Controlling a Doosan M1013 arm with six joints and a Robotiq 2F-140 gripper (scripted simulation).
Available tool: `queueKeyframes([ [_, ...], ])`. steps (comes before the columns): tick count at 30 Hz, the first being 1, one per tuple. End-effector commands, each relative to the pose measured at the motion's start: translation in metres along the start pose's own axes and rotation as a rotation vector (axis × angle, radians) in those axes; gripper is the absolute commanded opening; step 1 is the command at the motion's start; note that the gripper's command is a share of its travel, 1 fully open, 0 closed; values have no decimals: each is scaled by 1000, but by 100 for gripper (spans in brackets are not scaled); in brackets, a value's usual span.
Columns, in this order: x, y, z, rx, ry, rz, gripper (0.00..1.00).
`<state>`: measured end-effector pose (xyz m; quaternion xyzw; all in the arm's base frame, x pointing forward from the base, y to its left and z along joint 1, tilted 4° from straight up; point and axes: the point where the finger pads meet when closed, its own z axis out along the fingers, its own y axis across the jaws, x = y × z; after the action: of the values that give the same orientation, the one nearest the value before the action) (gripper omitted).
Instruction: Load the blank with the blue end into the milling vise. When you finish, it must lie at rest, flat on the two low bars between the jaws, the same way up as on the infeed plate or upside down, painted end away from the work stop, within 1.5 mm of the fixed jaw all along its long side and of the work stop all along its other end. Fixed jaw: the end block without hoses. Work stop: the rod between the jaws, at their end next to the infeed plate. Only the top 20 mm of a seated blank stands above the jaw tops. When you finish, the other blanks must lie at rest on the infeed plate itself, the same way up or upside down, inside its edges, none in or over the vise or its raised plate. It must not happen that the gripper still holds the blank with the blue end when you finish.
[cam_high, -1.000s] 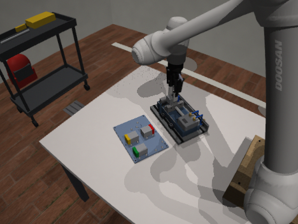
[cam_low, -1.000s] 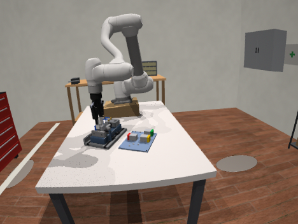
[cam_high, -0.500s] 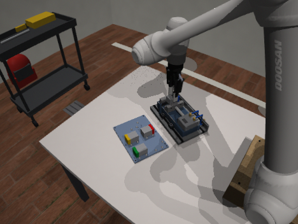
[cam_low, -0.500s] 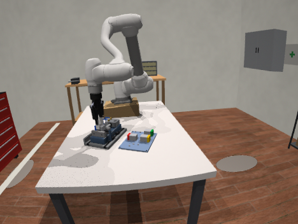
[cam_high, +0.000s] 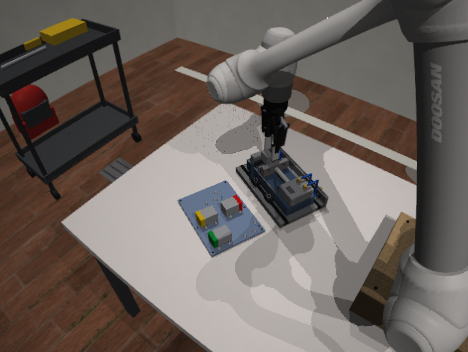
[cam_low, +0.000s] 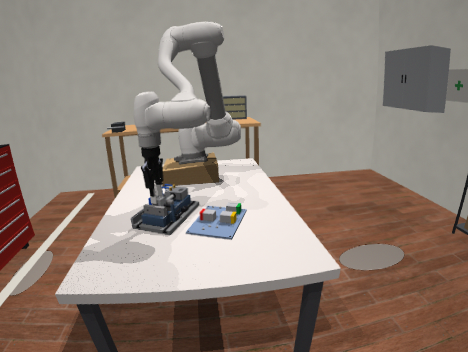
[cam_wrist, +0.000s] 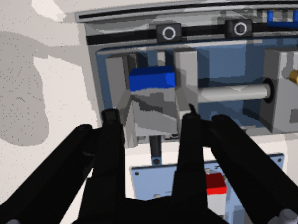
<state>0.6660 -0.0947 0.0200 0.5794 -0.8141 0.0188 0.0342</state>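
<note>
My gripper (cam_high: 273, 149) (cam_low: 156, 192) (cam_wrist: 154, 100) is shut on the grey blank with the blue end (cam_wrist: 152, 82) (cam_high: 279, 155). It points straight down over the milling vise (cam_high: 295, 197) (cam_low: 169, 216) (cam_wrist: 120, 36). The blank hangs low between the jaws, close to the far block that has no hoses (cam_high: 257, 159). Its blue end points away from the infeed plate (cam_high: 193, 208) (cam_low: 212, 231). I cannot tell whether it touches the low bars. The red-ended blank (cam_high: 232, 205) (cam_low: 206, 215) (cam_wrist: 216, 184), the yellow-ended blank (cam_high: 206, 216) (cam_low: 228, 217) and the green-ended blank (cam_high: 219, 235) (cam_low: 235, 207) lie on the infeed plate.
The jaw block with hoses and yellow fittings (cam_high: 300, 187) stands at the vise's near end. A steel screw rod (cam_wrist: 229, 91) runs through the vise. The arm's wooden base block (cam_high: 385, 270) (cam_low: 190, 171) stands on the white table (cam_high: 125, 225) (cam_low: 250, 260). A black cart (cam_high: 60, 75) stands on the floor.
</note>
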Motion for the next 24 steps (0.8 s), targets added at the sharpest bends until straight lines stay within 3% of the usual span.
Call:
queueKeyframes([
  [1, 0, 0, 0, 0, 0, 0, 0],
  [24, -5, -3, 0, 0, 0, 0, 0],
])
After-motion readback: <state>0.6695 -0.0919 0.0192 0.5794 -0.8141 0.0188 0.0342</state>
